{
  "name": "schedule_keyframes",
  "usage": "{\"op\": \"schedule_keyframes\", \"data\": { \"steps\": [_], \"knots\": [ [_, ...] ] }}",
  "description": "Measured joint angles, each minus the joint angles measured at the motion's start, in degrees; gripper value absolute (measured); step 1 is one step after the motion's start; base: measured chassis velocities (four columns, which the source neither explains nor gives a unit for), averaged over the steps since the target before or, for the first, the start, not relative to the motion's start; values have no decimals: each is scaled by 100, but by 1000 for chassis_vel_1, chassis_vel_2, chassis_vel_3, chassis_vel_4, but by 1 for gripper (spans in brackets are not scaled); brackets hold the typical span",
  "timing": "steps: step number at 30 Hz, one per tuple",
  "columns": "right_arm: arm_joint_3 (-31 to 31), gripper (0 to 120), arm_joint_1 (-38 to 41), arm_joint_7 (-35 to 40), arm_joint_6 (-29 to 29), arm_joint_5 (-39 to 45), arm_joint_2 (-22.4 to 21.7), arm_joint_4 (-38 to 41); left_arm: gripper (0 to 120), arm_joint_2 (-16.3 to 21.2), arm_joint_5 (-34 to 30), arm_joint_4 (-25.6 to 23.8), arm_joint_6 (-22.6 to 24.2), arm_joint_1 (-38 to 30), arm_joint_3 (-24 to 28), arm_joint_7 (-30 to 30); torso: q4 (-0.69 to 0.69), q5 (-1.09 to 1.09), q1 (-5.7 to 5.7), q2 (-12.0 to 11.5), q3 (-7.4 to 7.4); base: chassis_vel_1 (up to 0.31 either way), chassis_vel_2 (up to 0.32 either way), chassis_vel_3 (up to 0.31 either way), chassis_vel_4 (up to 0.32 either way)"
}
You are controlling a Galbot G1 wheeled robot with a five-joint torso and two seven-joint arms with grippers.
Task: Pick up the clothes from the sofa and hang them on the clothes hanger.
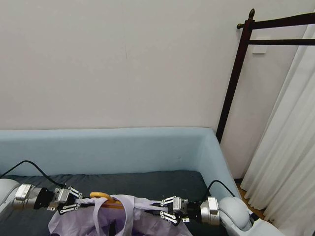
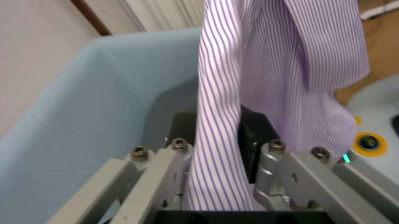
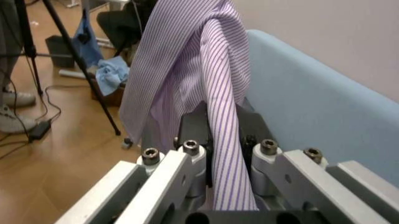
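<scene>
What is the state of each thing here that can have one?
left gripper: fingers partly open around the shirt, over the sofa.
right gripper: fingers shut on the shirt.
shirt: held up between both grippers, draping down.
hanger: inside the shirt, hook sticking out.
clothes rack: upright, visible rails bare.

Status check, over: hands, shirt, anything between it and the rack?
Grip: left hand partly open around striped shirt, right hand shut on it. Shirt on hanger, held over sofa. To the right, rack beyond sofa arm.
</scene>
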Motion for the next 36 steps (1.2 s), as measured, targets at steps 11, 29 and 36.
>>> {"op": "schedule_keyframes", "data": {
  "steps": [11, 29, 36],
  "knots": [
    [632, 7, 456, 285, -1193, 1353, -913, 762, 66, 130, -1647, 285, -226, -42, -202, -1177, 0, 1, 0, 0, 0, 0, 0, 0, 0],
    [1977, 7, 839, 1916, -2125, 2767, -2689, 1885, 100, -906, -2942, -1061, -463, 299, -112, -4537, 1, 2, 0, 1, 0, 0, 0, 0, 0],
    [2324, 7, 917, 2257, -2312, 3014, -3253, 2083, 100, -1213, -2694, -1794, -427, 699, -110, -5057, -1, 3, 0, 1, -1, 0, 0, 0, 0]
  ]
}}
